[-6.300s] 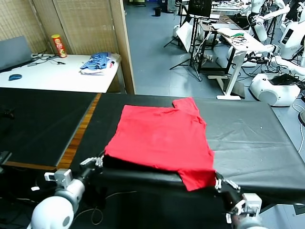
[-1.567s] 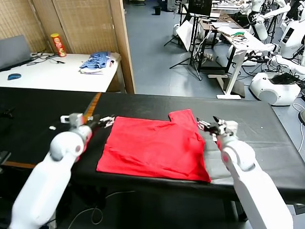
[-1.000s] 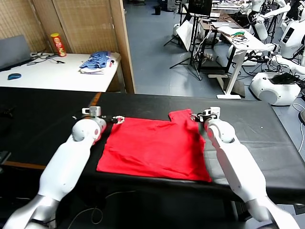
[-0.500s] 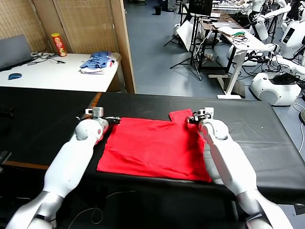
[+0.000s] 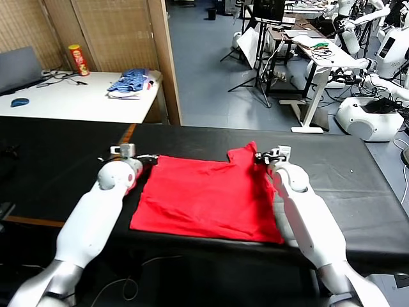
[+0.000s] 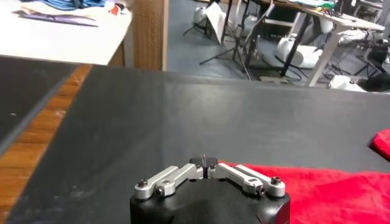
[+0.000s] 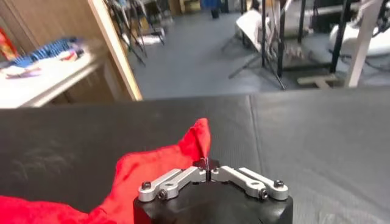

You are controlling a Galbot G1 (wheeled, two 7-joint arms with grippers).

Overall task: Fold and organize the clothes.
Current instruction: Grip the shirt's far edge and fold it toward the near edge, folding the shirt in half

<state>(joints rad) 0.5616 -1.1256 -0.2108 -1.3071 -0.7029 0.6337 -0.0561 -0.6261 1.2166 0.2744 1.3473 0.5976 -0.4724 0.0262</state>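
A: Setting: black-covered worktable [image 5: 358, 185] in an open lab; a white side table [image 5: 70, 99] stands behind it on the left, in front of a wooden partition [image 5: 165, 61].

B: Left gripper [image 5: 151, 159]?

A: Fingers brought together. It sits at the far left corner of the red T-shirt [image 5: 208, 195]. In the left wrist view the tips [image 6: 203, 163] meet right at the red edge [image 6: 329, 192]; cloth appears pinched, though the contact itself is small and hard to make out.

B: Right gripper [image 5: 258, 157]?

A: Also closed, and clamped on the shirt. The right wrist view shows a peak of red fabric [image 7: 196, 143] rising up from between the tips [image 7: 206, 164], so the sleeve at the far right corner is lifted off the table there.

B: Position of the shirt itself?

A: Spread mostly flat near the middle of the black table, near edge close to the table's front edge. Plain red side up. Both white arms reach along its left and right sides, one gripper at each far corner.

B: Surroundings?

A: Blue folded garments [image 5: 131, 84] and a red-and-yellow canister [image 5: 79, 61] on the white table. Stands, desks and other white robots [image 5: 370, 115] on the blue floor beyond.
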